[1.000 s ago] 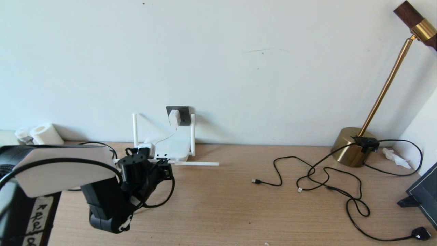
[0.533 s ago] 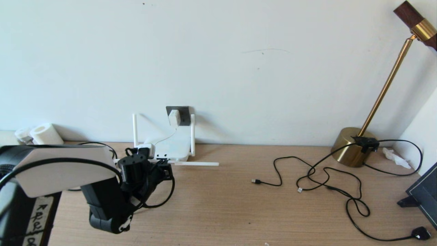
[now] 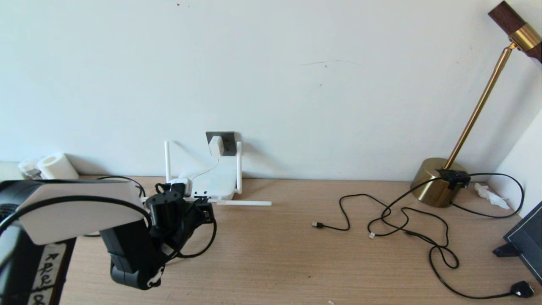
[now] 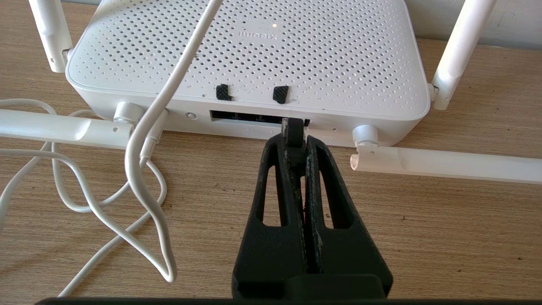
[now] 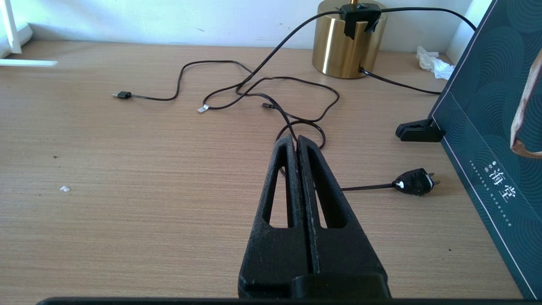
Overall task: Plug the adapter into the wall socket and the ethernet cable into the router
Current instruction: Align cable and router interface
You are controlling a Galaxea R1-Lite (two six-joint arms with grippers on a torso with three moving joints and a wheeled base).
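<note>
The white router (image 3: 216,182) sits flat against the wall with two antennas upright and two lying on the table. The white adapter (image 3: 216,146) is seated in the dark grey wall socket (image 3: 228,142), and its thin white cord (image 4: 144,140) runs down to the router (image 4: 254,51). My left gripper (image 4: 295,142) is shut on the black plug of the ethernet cable (image 4: 293,127), whose tip touches the dark port row (image 4: 245,116) at its right end. The cable (image 3: 210,241) loops back below the left gripper (image 3: 205,210). My right gripper (image 5: 295,140) hovers shut and empty over the table's right half.
A brass lamp base (image 3: 436,186) stands at the back right, with thin black cables (image 3: 381,216) sprawled in front of it and a black mains plug (image 3: 521,289) near the front. A dark box (image 5: 487,106) leans at the right edge. Paper rolls (image 3: 57,166) sit far left.
</note>
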